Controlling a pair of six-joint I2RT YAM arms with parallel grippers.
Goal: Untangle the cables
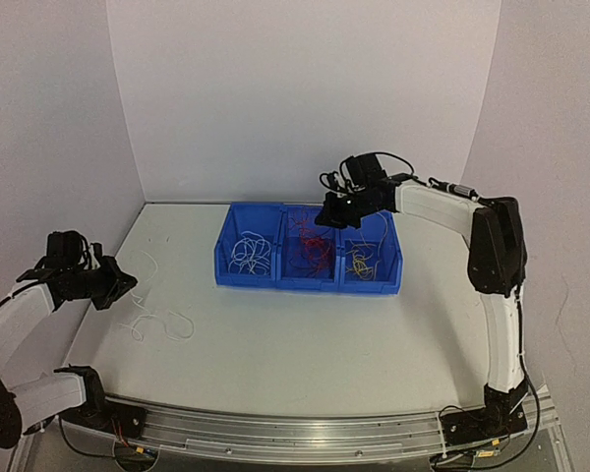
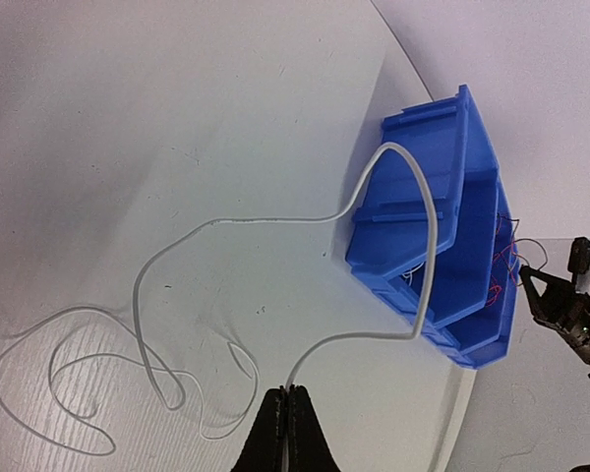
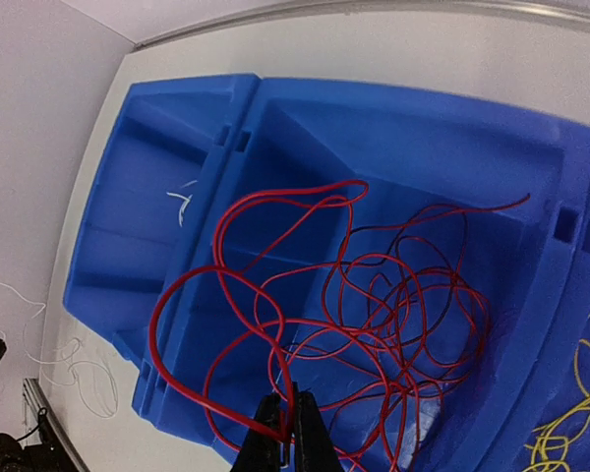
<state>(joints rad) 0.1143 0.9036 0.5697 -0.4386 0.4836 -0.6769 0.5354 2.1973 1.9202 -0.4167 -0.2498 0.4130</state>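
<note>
Left wrist view: our left hand (image 2: 287, 425) pinches a white cable (image 2: 275, 220), which arcs away toward the bins (image 2: 433, 123), its loops trailing left on the table (image 2: 128, 98). Farther off, our right hand (image 3: 287, 425) pinches a red cable (image 3: 155, 324) over the middle bin (image 3: 403, 138), the rest heaped inside.

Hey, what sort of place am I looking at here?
Probably a robotics lab test cell: plain white enclosure walls, two arms bolted to a metal rail, and blue sorting bins holding thin cables by colour.
</note>
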